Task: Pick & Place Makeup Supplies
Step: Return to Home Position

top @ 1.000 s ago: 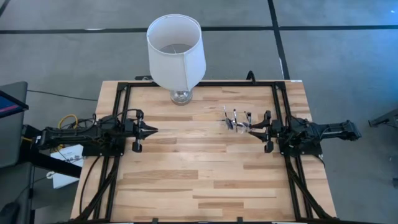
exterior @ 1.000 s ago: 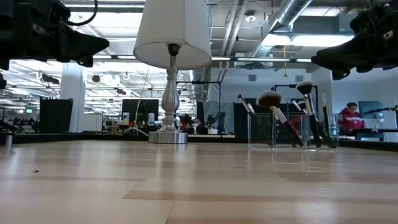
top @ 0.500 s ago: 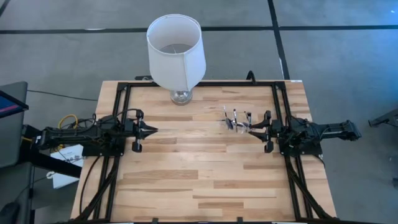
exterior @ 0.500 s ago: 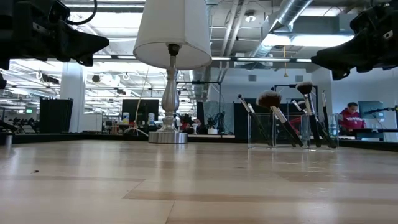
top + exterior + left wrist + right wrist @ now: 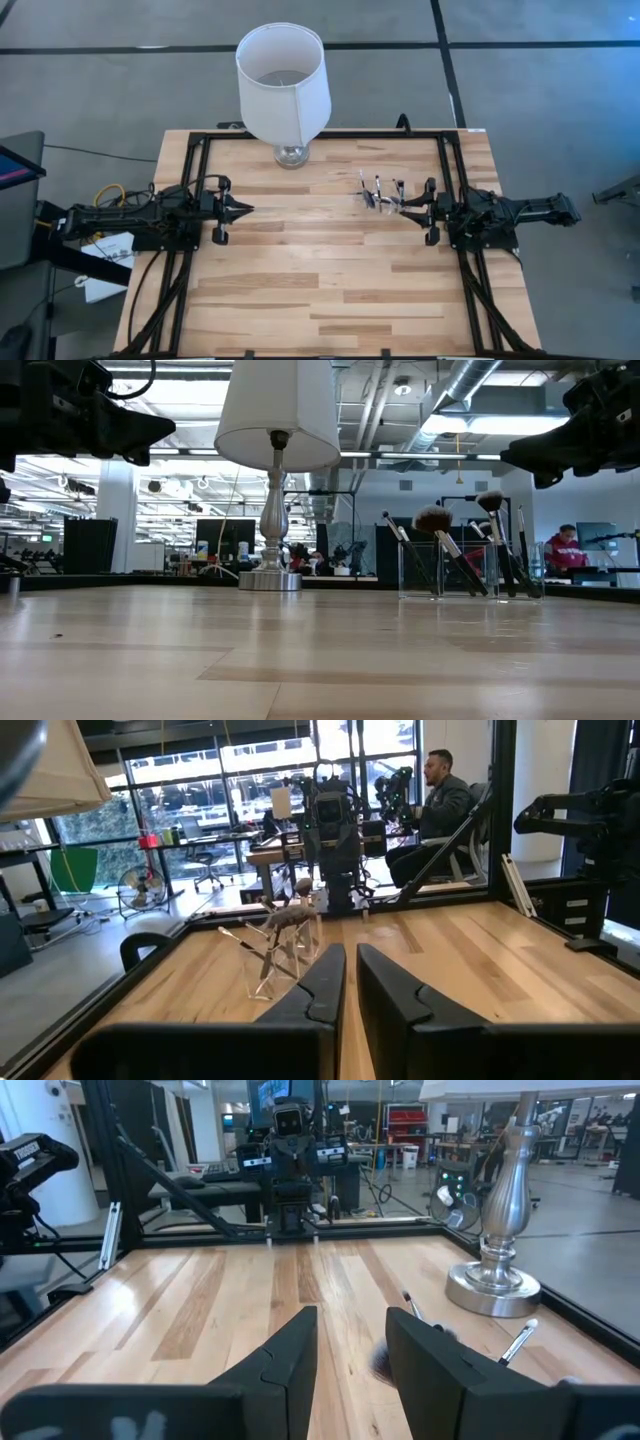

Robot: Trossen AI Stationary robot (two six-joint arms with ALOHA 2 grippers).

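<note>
A pale plank-wood desk (image 5: pixel 320 290) carries thin makeup brushes (image 5: pixel 380 194) that stand bristles-up, leaning in a small clear plastic organizer (image 5: pixel 470 572) toward the right side. The right tool (image 5: pixel 410 208) is just beside them with its fingers parted and empty, and the left tool (image 5: pixel 243 208) hovers well apart near the left edge, fingers drawn almost together on nothing. To home well, the right arm should probably draw straight back, clear of the soft fluffy heads, because the light, smooth-walled organizer could tip; a white fabric lampshade (image 5: pixel 283 80) on a shiny turned base stands at the back.
</note>
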